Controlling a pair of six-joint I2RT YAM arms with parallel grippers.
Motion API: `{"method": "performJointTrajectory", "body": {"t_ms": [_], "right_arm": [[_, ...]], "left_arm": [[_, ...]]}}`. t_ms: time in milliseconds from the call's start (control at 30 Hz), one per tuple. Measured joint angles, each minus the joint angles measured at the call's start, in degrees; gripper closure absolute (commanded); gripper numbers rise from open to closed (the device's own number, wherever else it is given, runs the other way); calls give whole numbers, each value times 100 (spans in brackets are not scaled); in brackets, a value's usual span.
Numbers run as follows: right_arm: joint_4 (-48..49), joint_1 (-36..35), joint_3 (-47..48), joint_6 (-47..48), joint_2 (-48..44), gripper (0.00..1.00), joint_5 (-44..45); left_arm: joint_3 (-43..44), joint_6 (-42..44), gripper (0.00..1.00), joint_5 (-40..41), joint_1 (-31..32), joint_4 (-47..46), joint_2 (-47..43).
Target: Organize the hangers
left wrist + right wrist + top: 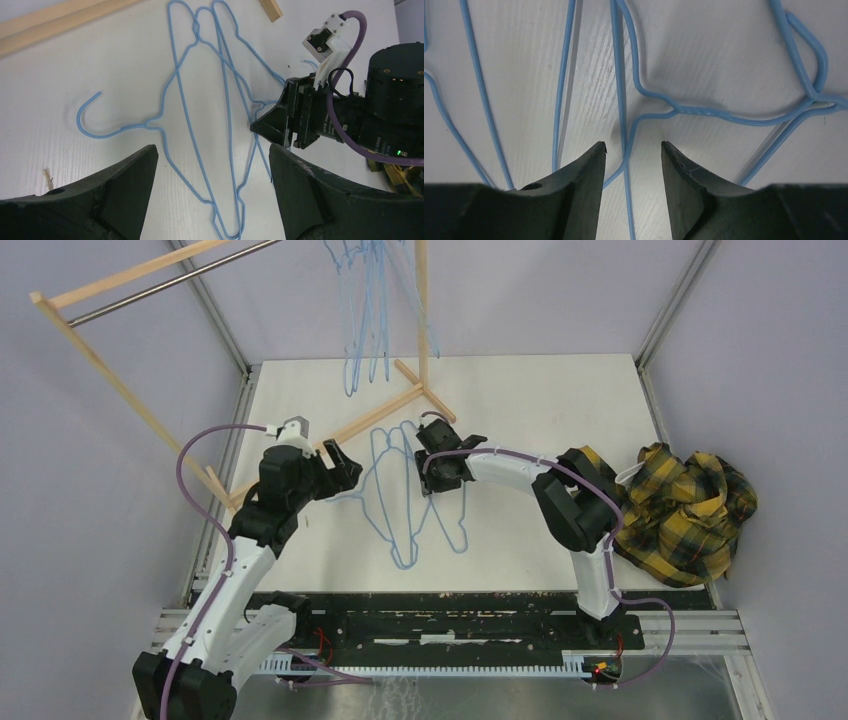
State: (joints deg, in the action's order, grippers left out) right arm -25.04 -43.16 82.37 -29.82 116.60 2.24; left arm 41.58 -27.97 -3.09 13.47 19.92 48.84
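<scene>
Right gripper point(633, 147): fingers part-open, one thin wire of the hangers point(620, 100) straddled between the tips, not pinched. Left gripper point(212, 150): fingers spread wide, nothing held, poised above the pile. Several light-blue triangular hangers are noted overlapping flat on the table point(560, 400), centre of the top view, one hook curled leftward. Hung hangers point(366, 340) are seen on the rack point(421, 310), upper centre.

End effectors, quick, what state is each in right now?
Left end effector: open, holding nothing.
Right end effector: open, straddling a hanger wire, not gripping it.
</scene>
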Motion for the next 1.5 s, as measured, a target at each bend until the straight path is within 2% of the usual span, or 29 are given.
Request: {"method": "performJointTrajectory", "body": {"t_ms": [267,467,633,967,1067,1300,1500], "right_arm": [[22,57,293,-50,299,67,188],[96,79,317,-76,350,99,278],[153,105,293,-105,358,99,323],[251,120,-426,-166,-448,99,566],[201,122,-450,-164,-872,99,592],[236,122,-452,-166,-1287,99,531],[225,122,-540,-184,-1287,99,323]], "left_arm": [[-155,0,13,-57,0,-37,-68],[-223,2,21,-203,0,-46,-68],[-374,4,27,-479,0,-118,-70],[-804,2,30,-946,197,-496,-74],[-813,-2,30,-826,603,-675,39],[-800,-111,30,-111,2138,-1228,813],[-800,-308,31,409,2756,-1755,1408]]}}
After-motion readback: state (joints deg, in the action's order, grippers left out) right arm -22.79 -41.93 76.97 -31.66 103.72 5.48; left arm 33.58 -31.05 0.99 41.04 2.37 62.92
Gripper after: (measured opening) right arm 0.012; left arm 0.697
